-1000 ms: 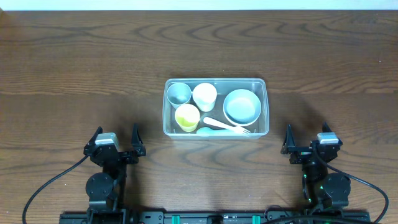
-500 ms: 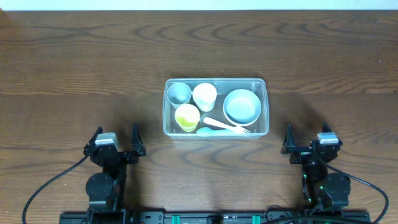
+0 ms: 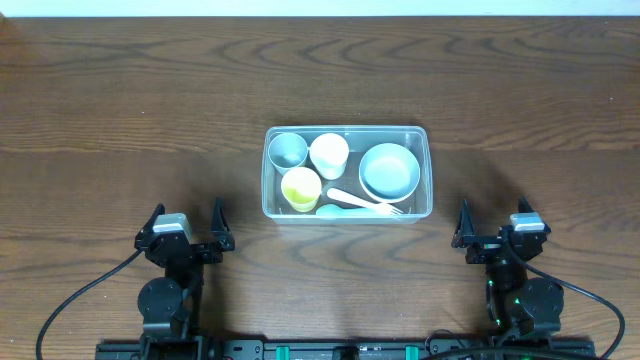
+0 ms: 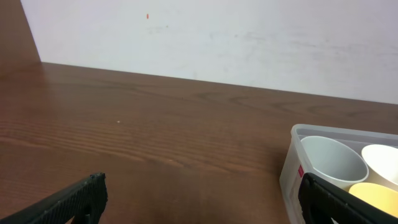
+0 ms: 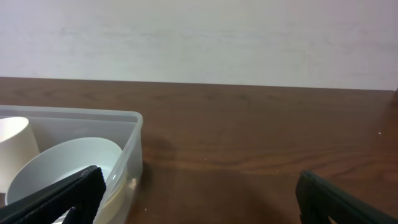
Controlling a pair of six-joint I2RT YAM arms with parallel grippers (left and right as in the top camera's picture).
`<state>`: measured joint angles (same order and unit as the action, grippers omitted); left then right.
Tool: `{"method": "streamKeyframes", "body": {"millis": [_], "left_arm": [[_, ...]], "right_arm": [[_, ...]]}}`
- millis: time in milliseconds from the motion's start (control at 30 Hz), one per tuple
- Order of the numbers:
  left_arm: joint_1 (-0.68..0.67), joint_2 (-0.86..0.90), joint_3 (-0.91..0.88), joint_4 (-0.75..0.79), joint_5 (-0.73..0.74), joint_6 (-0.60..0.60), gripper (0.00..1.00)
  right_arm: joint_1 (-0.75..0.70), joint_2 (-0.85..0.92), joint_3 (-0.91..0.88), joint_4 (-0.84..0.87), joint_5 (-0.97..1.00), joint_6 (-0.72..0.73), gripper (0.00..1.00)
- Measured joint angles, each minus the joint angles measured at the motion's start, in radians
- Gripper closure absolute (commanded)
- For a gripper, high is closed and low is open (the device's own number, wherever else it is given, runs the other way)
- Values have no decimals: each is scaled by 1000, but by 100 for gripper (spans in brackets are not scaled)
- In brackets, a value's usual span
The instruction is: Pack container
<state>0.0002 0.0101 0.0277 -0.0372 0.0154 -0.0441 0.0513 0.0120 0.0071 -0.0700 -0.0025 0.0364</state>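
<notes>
Down at the lower left of the overhead frame sits the left claw [image 3: 187, 212], above the dark brown wooden counter [image 3: 120, 110]. Its two black fingers are spread wide and nothing is between them. At the lower right, the right claw [image 3: 493, 211] is in the same state: fingers wide apart, holding nothing. Both claws are well apart from the things further up.

In the centre of the frame lies the clear rectangular plastic container [image 3: 347, 129] with rounded corners, its long side going from left to right. Inside it, at the upper left, a grey-blue cup [image 3: 287, 150] stands upright, with a white cup [image 3: 329, 153] just beside it on the right. Below these two stands a yellow cup [image 3: 301, 187]. The right half is taken by a round pale blue bowl [image 3: 389, 170]. Along the lower wall lie a white plastic fork [image 3: 362, 201], its tines toward the right, and a pale blue spoon [image 3: 334, 211].

In each wrist view only the black fingertips show, in the lower corners, and one end of the container is in the frame. Behind the counter's far edge there is a plain white wall [image 4: 249, 37].
</notes>
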Motion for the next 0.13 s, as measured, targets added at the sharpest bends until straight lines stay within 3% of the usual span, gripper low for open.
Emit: {"method": "streamKeyframes", "body": {"millis": [133], "left_arm": [[0,0,0,0,0,0,2]], "right_arm": [[0,0,0,0,0,0,1]]}}
